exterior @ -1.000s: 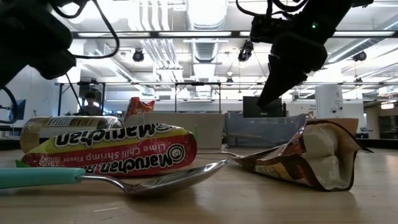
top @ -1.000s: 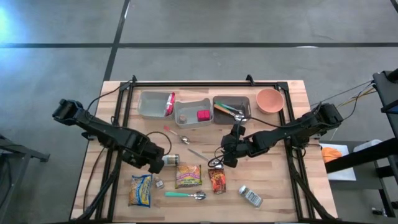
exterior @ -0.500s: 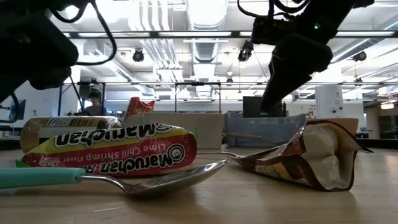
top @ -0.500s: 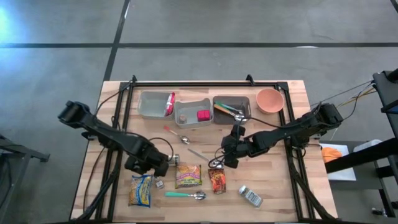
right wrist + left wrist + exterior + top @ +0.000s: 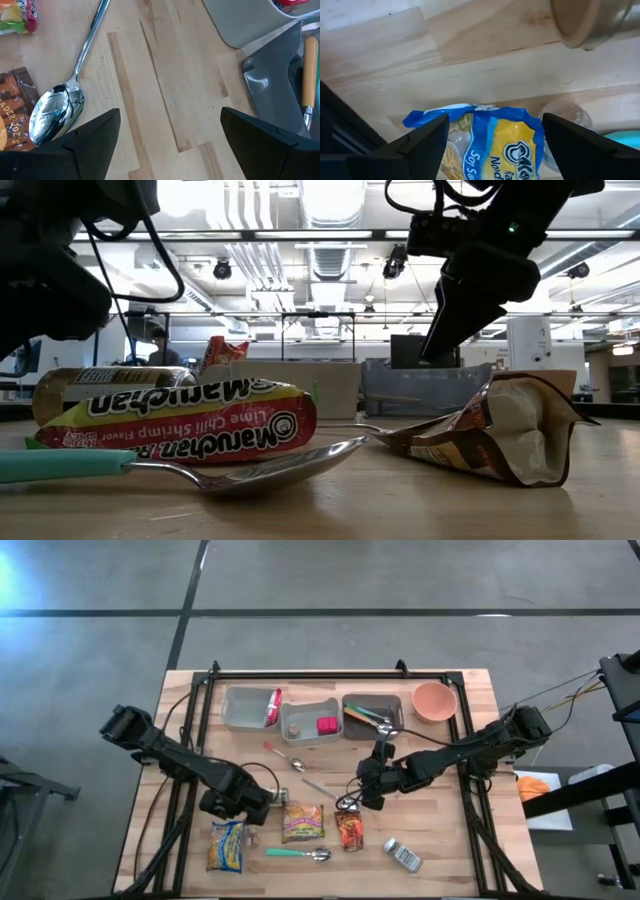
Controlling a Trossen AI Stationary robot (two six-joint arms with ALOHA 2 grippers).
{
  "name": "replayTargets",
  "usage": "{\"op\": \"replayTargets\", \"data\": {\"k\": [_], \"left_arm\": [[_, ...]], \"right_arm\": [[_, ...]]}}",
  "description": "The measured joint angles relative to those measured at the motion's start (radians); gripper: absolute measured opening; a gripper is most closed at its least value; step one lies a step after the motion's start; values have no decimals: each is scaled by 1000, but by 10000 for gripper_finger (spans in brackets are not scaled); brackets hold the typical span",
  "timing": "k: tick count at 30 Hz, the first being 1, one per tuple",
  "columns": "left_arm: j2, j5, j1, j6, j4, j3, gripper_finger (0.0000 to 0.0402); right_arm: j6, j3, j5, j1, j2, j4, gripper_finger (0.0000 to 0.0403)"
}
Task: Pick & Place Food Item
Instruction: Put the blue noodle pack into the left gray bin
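The blue-and-yellow noodle packet (image 5: pixel 490 145) is cut off by the left wrist frame's bottom edge. The jar (image 5: pixel 590 20) at upper right is cropped and blurred.

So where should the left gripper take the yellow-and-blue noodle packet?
Judging by the pose, from above, across its narrow width near the top edge. The noodle packet lies flat on the table, its blue top edge between the open left gripper fingers. A can lies beyond, so stay low.

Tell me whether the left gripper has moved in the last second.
Yes. In the high view the left gripper has shifted toward the table's near edge, away from the grey bins and closer to the blue-and-yellow noodle packet.
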Motion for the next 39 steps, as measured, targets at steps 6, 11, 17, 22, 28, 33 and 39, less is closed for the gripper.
{"op": "replayTargets", "data": {"k": [6, 11, 17, 22, 28, 33, 39], "left_arm": [[-2, 4, 0, 23, -1, 0, 269], [-2, 12, 0, 34, 3, 0, 198], [-2, 30, 0, 33, 9, 0, 144], [-2, 49, 0, 39, 32, 0, 134], [-2, 69, 0, 79, 46, -5, 133], [6, 101, 0, 141, 48, -11, 121], [18, 108, 0, 212, 52, -12, 21]], "right_arm": [[0, 0, 0, 0, 0, 0, 343], [0, 0, 0, 0, 0, 0, 343], [0, 0, 0, 0, 0, 0, 343], [0, 0, 0, 0, 0, 0, 343], [0, 0, 1, 0, 0, 0, 343], [0, -1, 1, 0, 0, 0, 343], [0, -1, 1, 0, 0, -1, 343]]}}
